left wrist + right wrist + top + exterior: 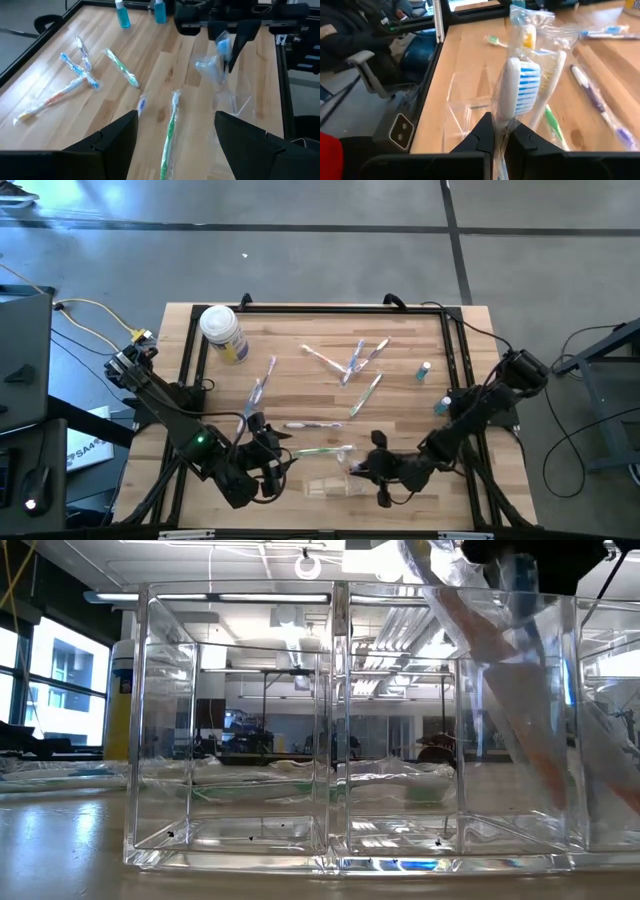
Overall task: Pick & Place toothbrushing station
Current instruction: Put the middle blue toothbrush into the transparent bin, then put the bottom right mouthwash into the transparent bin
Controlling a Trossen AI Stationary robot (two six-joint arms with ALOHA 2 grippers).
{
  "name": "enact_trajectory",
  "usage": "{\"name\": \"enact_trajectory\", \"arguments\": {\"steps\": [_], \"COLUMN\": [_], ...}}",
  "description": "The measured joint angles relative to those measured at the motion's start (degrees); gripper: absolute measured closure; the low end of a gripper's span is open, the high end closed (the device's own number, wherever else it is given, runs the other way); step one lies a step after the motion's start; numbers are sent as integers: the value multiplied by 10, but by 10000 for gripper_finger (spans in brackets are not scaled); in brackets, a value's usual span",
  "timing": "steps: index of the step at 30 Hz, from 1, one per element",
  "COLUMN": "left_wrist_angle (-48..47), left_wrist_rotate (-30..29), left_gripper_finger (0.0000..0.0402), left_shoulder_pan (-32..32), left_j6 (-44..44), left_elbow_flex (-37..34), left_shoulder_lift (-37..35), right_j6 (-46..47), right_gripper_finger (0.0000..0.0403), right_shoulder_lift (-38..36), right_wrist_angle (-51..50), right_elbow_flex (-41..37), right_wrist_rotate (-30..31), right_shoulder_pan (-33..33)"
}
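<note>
The clear plastic holder [335,485] stands near the table's near edge; it fills the low view [240,790] and has several compartments. My right gripper [372,470] is shut on a wrapped toothbrush with a blue-and-white head [520,85], just right of and above the holder. My left gripper [265,465] is open at the holder's left, its fingers well above a green toothbrush [170,135] that lies flat on the table, without touching it. Several more wrapped toothbrushes [355,360] lie flat mid-table. My right gripper pinches the wrapped toothbrush between its two fingers just behind the bristle head [502,122], through the clear wrapper. The brush is lifted clear of the table. In the low view it slants down at the holder's right compartment [520,710]; whether it is inside, I cannot tell.
A white-lidded jar with a yellow label [222,330] stands at the far left. Two small blue bottles [424,370] [443,405] stand at the right. A black frame [190,370] rims the table. Loose toothbrushes [258,385] [315,424] lie between the jar and the holder.
</note>
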Motion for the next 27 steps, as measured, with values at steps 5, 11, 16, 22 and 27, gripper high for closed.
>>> {"name": "enact_trajectory", "arguments": {"steps": [5,11,16,22,27], "left_wrist_angle": [0,0,0,0,0], "left_wrist_rotate": [10,14,14,14,16], "left_gripper_finger": [140,140,140,140,140], "left_shoulder_pan": [0,0,0,0,0], "left_j6": [0,0,0,0,0], "left_elbow_flex": [0,0,0,0,0], "left_shoulder_lift": [0,0,0,0,0], "right_j6": [18,29,34,40,42], "right_gripper_finger": [385,355,327,272,221], "right_shoulder_lift": [1,3,-1,-31,-54], "right_wrist_angle": [-1,-14,-26,-65,-87], "right_elbow_flex": [0,0,0,0,0], "right_wrist_rotate": [-11,-14,-13,-12,-11], "right_shoulder_pan": [-8,-7,-6,-1,8]}}
